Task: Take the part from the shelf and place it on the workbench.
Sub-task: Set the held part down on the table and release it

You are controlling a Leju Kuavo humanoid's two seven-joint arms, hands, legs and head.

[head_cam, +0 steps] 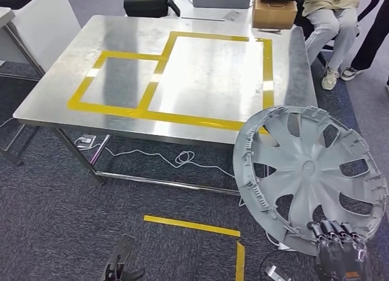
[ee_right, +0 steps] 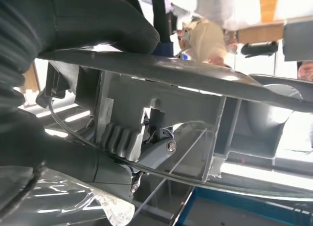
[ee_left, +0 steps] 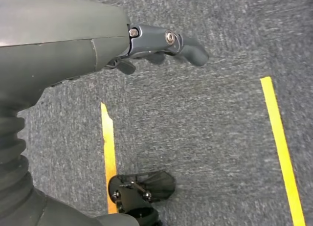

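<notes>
Grey wheel cover (head_cam: 309, 174), held upright at lower right, ribbed inner face toward the camera, round with no long axis, just off the near right corner of the steel workbench (head_cam: 59, 86). Right hand (head_cam: 340, 247) clamped on its lower rim, fingers (ee_right: 120, 140) curled over the edge. Left hand (ee_left: 162, 42) low over carpet (ee_left: 221, 138), fingers apart, grasping nothing.

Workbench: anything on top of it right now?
Yellow tape outlines mark the workbench top. The wheel cover, held by the right hand, hides its near right corner.
</notes>
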